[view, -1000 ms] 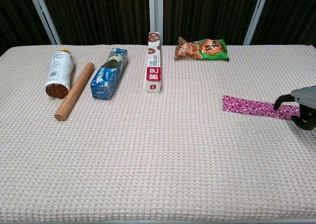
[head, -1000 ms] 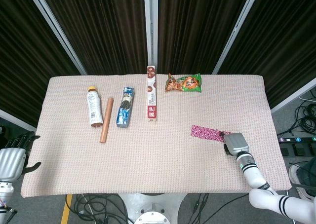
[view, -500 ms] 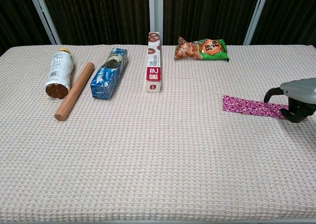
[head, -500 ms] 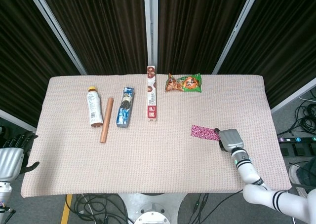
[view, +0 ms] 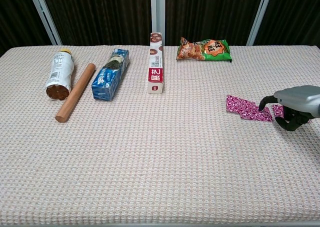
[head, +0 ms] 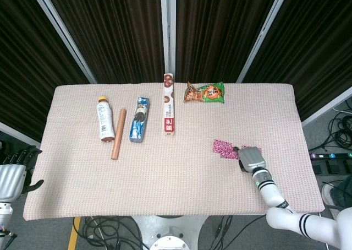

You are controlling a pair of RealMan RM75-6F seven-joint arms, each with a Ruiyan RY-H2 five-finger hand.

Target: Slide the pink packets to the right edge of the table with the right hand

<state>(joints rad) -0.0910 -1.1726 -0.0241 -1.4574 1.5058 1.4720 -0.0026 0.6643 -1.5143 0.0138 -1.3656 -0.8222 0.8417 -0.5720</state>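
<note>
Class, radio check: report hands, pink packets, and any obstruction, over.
Right hand resting on the pink packets, fingers curled. Left hand idle beside the table, open. Nothing between packets and right edge.

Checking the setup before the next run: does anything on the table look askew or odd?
The pink packets lie flat but out of line, with a gap between them, where the right hand lies over their right end. The bottle lies on its side beside the wooden stick. Nothing is spilled.
</note>
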